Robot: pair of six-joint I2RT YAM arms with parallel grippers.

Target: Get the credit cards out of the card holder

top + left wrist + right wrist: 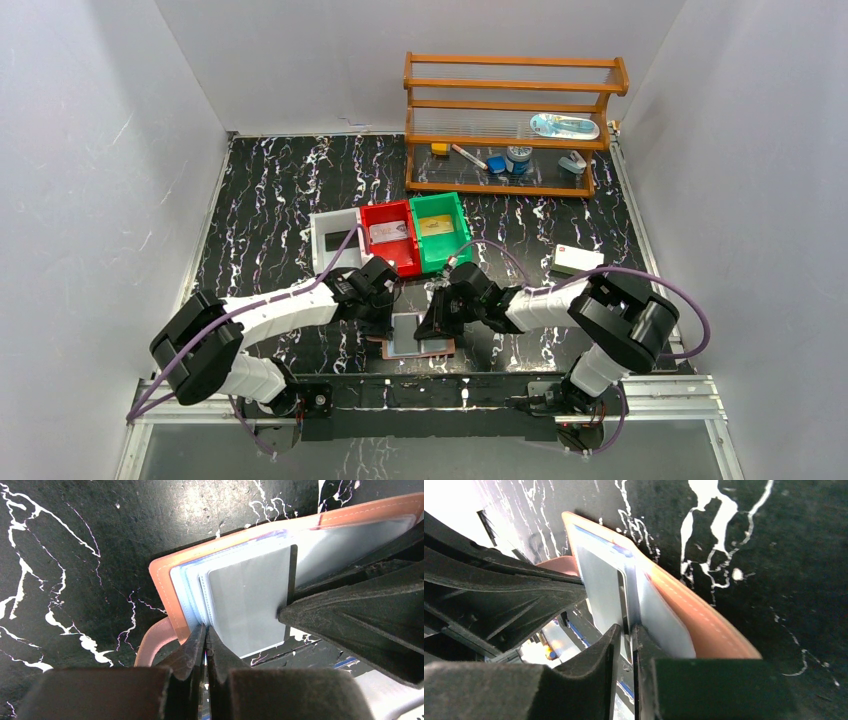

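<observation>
Card holder [418,345]: open, flat on the worktop [280,200] at its near edge, between both arms.
Grey card [250,600]: proud of the clear pockets, free edge toward the right arm.
Right gripper [625,630]: pinched narrowly on that edge.
Left gripper [206,630]: clenched at the opposite pocket edge, probably as anchor.
Likely withdrawal line: rightward, away from the left gripper.

Card holder [162,580]: smooth stitched leather w/ glossy clear plastic pockets [250,605]; table [75,580]: glossy marble-look surface.
</observation>
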